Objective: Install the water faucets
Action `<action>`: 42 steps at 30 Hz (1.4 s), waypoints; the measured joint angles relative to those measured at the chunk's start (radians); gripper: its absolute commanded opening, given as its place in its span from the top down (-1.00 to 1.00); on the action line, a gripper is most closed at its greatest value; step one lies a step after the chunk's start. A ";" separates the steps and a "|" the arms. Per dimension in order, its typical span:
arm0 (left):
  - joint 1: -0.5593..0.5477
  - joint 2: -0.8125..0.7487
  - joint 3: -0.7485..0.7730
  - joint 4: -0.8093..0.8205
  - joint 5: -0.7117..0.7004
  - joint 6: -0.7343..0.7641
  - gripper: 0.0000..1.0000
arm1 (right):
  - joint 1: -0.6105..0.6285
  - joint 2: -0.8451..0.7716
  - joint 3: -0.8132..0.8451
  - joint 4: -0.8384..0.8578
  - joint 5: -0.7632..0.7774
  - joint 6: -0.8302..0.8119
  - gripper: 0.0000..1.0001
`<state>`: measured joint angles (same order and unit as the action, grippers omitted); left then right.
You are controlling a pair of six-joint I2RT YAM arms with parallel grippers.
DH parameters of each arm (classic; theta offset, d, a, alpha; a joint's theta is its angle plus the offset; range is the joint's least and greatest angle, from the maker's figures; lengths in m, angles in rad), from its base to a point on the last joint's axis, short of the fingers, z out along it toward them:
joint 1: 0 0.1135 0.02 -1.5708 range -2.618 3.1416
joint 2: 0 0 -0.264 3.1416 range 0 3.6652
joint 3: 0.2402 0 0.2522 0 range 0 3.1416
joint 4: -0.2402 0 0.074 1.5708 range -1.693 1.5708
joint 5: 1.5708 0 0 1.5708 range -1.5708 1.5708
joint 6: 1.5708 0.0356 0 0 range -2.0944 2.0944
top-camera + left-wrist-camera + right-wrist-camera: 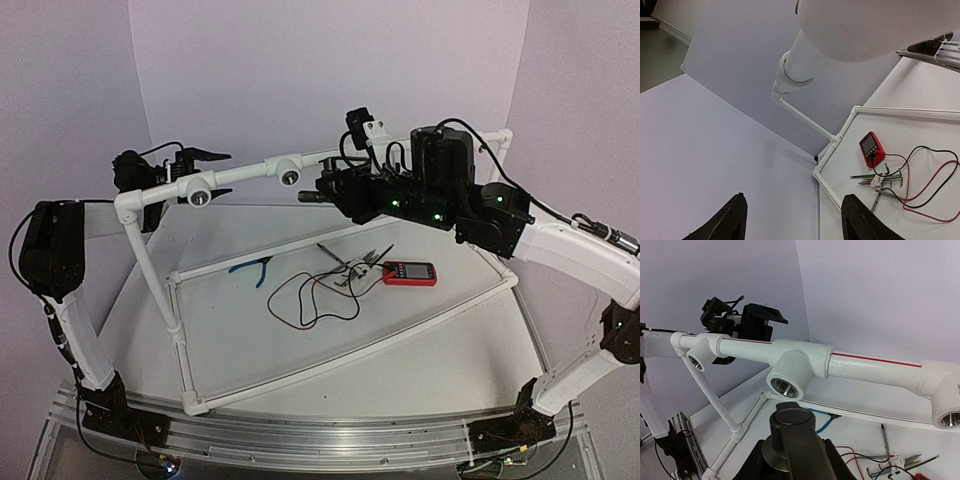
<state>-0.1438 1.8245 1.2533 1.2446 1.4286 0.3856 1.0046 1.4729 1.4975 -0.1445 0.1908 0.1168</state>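
A dark grey water faucet (792, 437) with a round cap and lever handle sits in my right gripper (795, 467), which is shut on its body. It hangs just below and in front of the middle threaded socket (787, 387) of the raised white pipe (875, 367), apart from it. From above, the faucet (318, 194) points left toward that socket (290, 174). My left gripper (795, 222) is open and empty behind the pipe's left end (195, 156), with both fingers (727, 220) low in view.
More sockets sit on the pipe (200, 192) (696, 362) (949, 419). Inside the white floor frame (330, 362) lie blue-handled pliers (255, 267), a red multimeter (410, 272) with red and black leads (315, 300), and small metal tools (360, 262).
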 measured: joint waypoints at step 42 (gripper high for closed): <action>0.027 0.040 0.638 -1.528 -0.370 0.308 -0.14 | 0.196 0.005 -0.172 0.511 0.434 -0.155 1.00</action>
<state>-0.1171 1.8650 1.8917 -0.2834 1.0581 0.6940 1.2003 1.4784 1.3258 0.3664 0.6249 -0.0383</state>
